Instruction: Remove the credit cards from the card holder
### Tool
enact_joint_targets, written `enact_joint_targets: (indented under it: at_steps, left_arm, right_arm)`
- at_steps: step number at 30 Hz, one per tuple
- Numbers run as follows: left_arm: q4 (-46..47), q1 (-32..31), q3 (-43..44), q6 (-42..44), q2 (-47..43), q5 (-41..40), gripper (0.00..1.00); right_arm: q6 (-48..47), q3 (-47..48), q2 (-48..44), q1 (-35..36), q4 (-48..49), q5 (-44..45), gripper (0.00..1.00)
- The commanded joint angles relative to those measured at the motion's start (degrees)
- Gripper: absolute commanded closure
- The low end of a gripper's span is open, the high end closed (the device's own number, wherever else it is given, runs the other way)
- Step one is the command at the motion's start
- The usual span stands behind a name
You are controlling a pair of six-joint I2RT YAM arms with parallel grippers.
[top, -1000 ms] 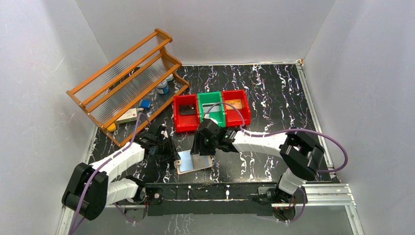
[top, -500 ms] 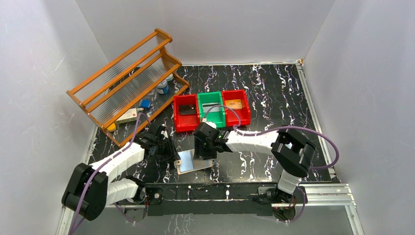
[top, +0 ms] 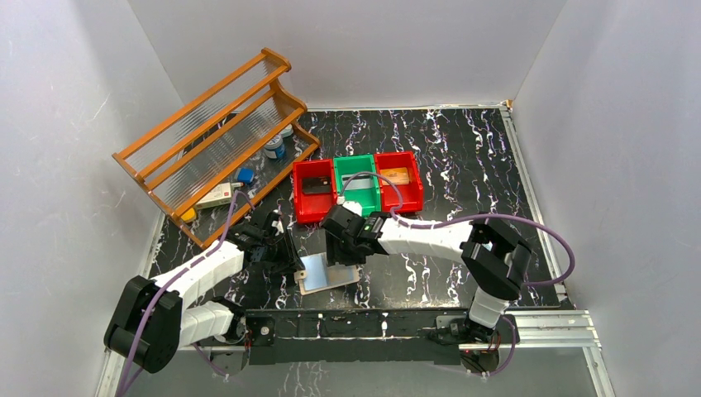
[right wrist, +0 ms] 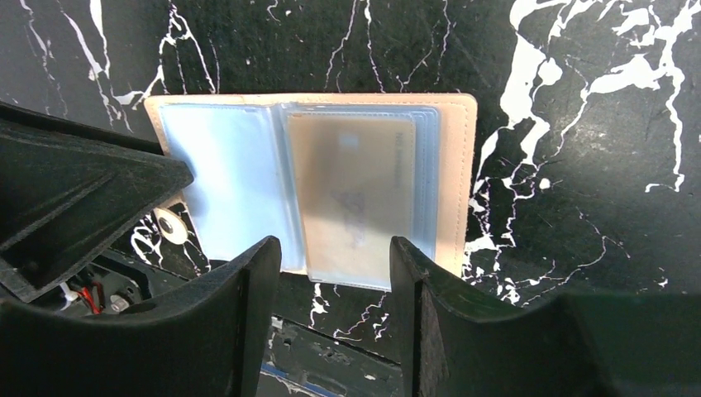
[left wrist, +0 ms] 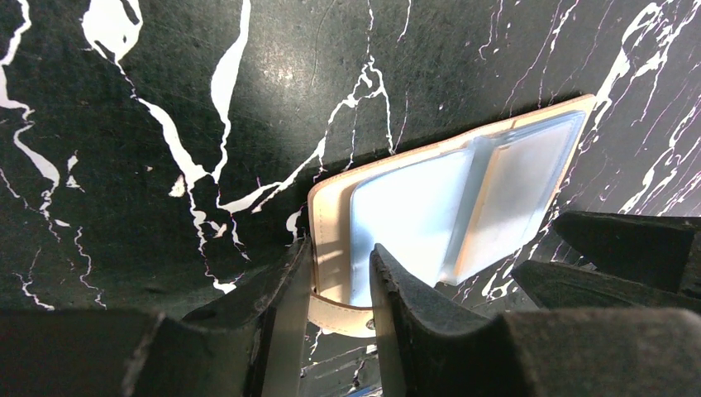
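Note:
The tan card holder (top: 328,272) lies open on the black marbled table, its pale blue sleeves up. My left gripper (top: 289,261) stands at its left edge, jaws partly apart. In the left wrist view the gripper (left wrist: 339,248) straddles the holder's tan rim (left wrist: 329,240) and snap strap (left wrist: 339,314). My right gripper (top: 341,254) hovers open over the holder's right half. A greyish-tan credit card (right wrist: 351,194) shows through a sleeve between the right gripper's (right wrist: 331,263) fingers. Other credit cards lie in the bins: a dark one (top: 315,185), a silvery one (top: 357,177) and an orange one (top: 396,176).
Three bins stand in a row behind the holder: red (top: 299,198), green (top: 369,198), red (top: 415,188). A wooden rack (top: 207,132) leans at the back left with small items under it. A metal rail (top: 397,324) runs along the near edge.
My right gripper has shifted a little left and back over the holder, jaws barely wider. The left arm and the holder have not moved.

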Motion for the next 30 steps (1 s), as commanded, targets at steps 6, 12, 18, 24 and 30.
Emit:
enact_joint_targets:
  at_steps: [6,12,18,24,30]
  left_arm:
    - [-1.2,-0.2,0.0,0.1,-1.6,1.4,0.7]
    - [-1.2,-0.2,0.2,0.3,-1.4,1.5,0.7]
    - [-1.1,-0.2,0.2,0.2,-1.6,1.6,0.7]
    - [-1.0,-0.2,0.4,0.3,-1.1,1.7,0.7]
    - [-0.9,-0.2,0.4,0.6,-0.7,1.8,0.7]
  right_arm:
    - [0.2,2.1,1.5,0.7,-3.4,2.6,0.4]
    - [0.2,1.7,5.1,0.8,-2.0,0.1,0.4]
    - [-0.3,1.8,4.9,0.8,-1.0,-0.4,0.52]
    - [-0.5,2.0,3.4,0.8,-1.1,1.2,0.73]
    - [-0.9,2.2,3.4,0.9,-0.7,0.6,0.88]
